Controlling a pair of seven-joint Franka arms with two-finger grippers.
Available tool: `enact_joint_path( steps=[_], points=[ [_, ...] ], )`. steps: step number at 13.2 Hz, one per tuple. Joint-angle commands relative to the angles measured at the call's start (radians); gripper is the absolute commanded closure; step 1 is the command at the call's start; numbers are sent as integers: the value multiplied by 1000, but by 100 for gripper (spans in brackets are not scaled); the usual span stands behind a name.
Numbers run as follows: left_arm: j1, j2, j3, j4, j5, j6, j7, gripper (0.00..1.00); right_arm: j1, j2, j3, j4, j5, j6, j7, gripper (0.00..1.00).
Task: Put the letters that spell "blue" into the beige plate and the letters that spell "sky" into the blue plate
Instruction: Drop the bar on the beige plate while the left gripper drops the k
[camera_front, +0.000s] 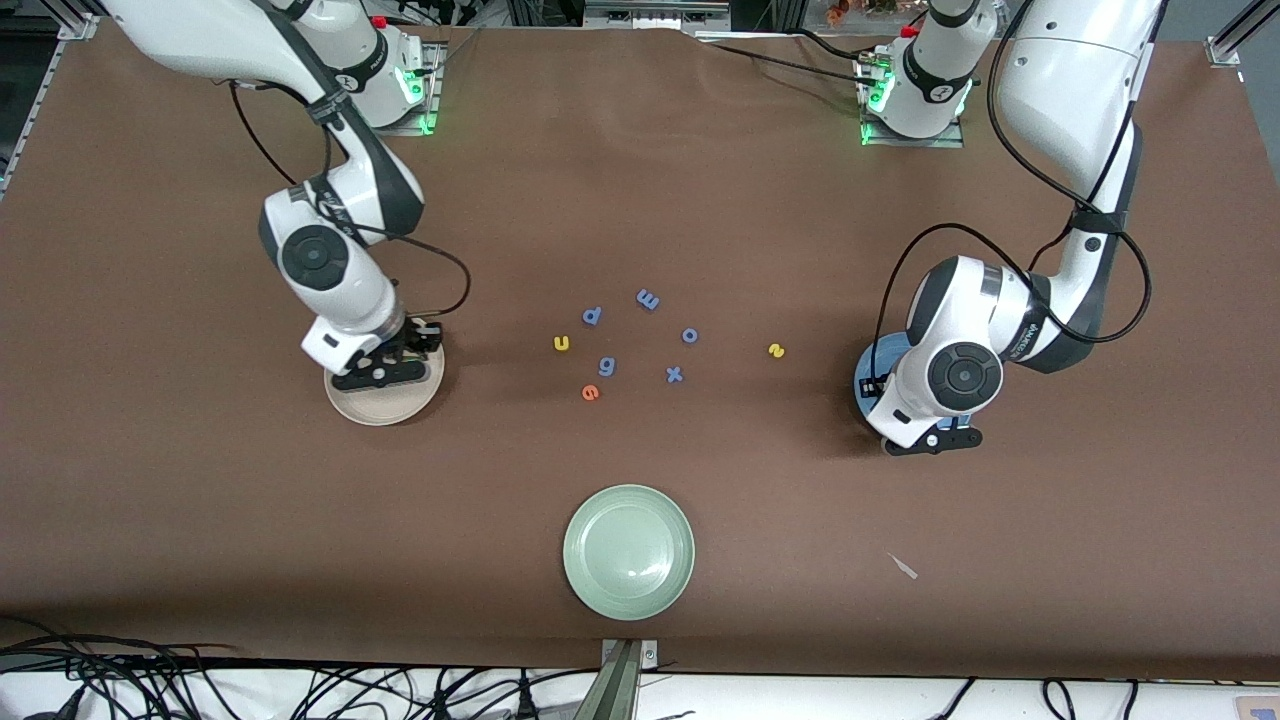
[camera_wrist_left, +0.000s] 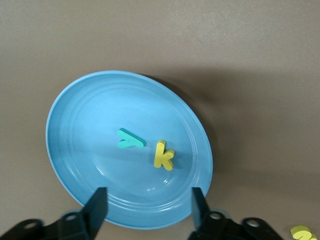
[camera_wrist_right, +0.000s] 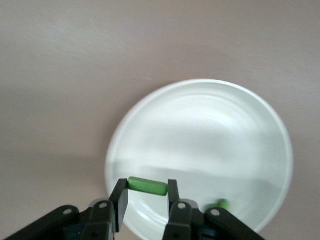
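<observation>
My right gripper (camera_front: 390, 365) (camera_wrist_right: 147, 190) hangs over the beige plate (camera_front: 375, 408) (camera_wrist_right: 210, 130), shut on the thin green l (camera_wrist_right: 147, 186), which spans its fingertips. A second green letter (camera_wrist_right: 220, 204), blurred, lies in that plate. My left gripper (camera_front: 935, 440) (camera_wrist_left: 148, 207) is open and holds nothing over the rim of the blue plate (camera_front: 868, 375) (camera_wrist_left: 85, 110). In that plate lie the teal y (camera_wrist_left: 131, 139) and the yellow k (camera_wrist_left: 163, 154). On the table are the yellow s (camera_front: 776, 350) (camera_wrist_left: 301, 232), the yellow u (camera_front: 561, 343) and the orange e (camera_front: 590, 392).
Blue letters p (camera_front: 592, 316), m (camera_front: 648, 299), o (camera_front: 689, 335), g (camera_front: 606, 367) and x (camera_front: 674, 375) lie scattered mid-table among the u and e. A pale green plate (camera_front: 628, 552) sits nearer the front camera. A small pale scrap (camera_front: 903, 566) lies toward the left arm's end.
</observation>
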Motion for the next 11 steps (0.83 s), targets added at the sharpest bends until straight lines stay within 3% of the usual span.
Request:
enact_joint_path(
  steps=[1, 2, 3, 5, 8, 11],
  points=[
    [-20, -9, -47, 8, -16, -15, 29, 0, 8, -16, -7, -54, 24, 25, -33, 43],
    [-28, -9, -52, 5, -9, -15, 44, 0, 8, -13, -7, -54, 24, 28, -26, 25],
    [-28, -9, -71, -3, -19, -15, 51, 0, 8, -13, -7, -53, 24, 28, -20, 21],
    [-12, -6, -128, -23, -19, -3, 121, 0, 10, -9, 15, -43, 23, 25, 66, 21],
    [-23, 9, -171, -35, -22, 28, 189, 1, 14, 57, 130, 24, 21, 25, 322, 21],
    [-11, 6, -179, -53, -71, 65, 50, 5, 62, 140, 183, 93, 10, 26, 499, 21]
  ],
)
